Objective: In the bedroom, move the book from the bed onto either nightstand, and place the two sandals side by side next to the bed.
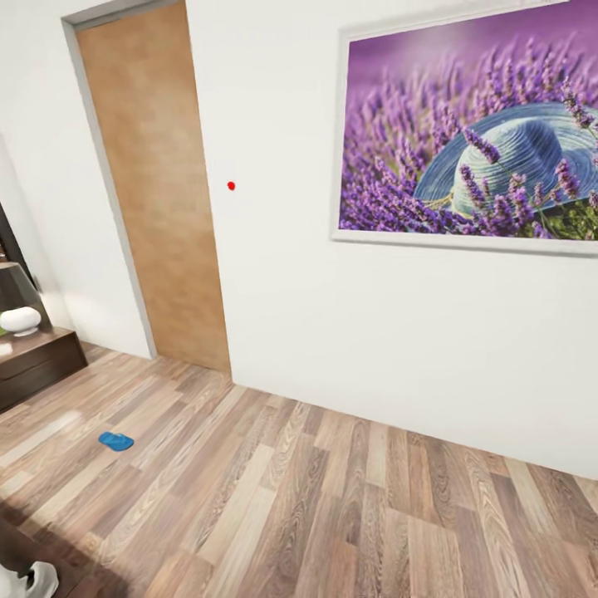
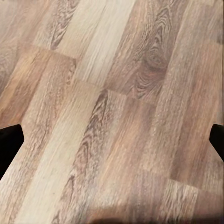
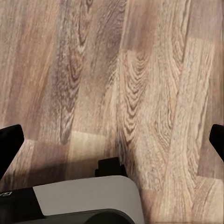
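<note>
Both end effectors spread wide, holding nothing: left end effector (image 2: 112, 137) and right end effector (image 3: 112, 140) over bare floor (image 1: 349, 507). Travelling stage, probably; next, closing on the sandal (image 1: 115, 441). Farther left, lying flat, long axis roughly left-right. Beyond, door (image 1: 154, 183) and painting (image 1: 469, 133).

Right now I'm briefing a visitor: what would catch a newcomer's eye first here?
The big framed lavender-and-hat picture on the white wall at the right stands out. Next, a closed wooden door to its left, and one blue sandal lying alone on the wood-plank floor at lower left.
</note>
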Controlling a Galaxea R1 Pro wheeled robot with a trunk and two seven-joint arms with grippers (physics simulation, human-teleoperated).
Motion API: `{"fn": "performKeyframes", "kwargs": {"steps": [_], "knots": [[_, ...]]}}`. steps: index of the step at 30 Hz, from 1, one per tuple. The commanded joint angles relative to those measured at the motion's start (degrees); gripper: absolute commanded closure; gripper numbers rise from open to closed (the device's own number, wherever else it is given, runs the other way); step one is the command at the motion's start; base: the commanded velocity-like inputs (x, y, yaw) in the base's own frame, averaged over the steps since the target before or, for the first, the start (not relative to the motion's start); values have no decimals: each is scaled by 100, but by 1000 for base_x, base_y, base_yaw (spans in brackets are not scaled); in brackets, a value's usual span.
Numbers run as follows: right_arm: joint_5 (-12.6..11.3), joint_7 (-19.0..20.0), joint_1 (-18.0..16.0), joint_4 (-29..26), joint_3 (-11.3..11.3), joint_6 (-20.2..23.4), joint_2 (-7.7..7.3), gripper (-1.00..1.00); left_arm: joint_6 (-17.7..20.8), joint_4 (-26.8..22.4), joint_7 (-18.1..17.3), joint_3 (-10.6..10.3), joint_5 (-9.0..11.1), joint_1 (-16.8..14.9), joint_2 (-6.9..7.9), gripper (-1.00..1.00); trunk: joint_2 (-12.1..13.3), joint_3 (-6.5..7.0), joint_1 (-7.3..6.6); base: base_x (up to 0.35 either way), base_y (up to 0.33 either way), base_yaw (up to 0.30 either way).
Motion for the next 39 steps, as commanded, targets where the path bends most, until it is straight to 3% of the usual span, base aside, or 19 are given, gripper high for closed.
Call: {"fn": "performKeyframes", "kwargs": {"steps": [1,39], "knots": [[-3,-7,1,-4,-5,-11,2,-100,-14,0,-5,-2,2,-1,1,-100,-2,-4,0,0,0,-284],[-3,-2,1,-2,4,-12,3,-100,-9,12,-5,-3,10,-1,-29,-100,-2,-4,0,0,0,-284]]}}
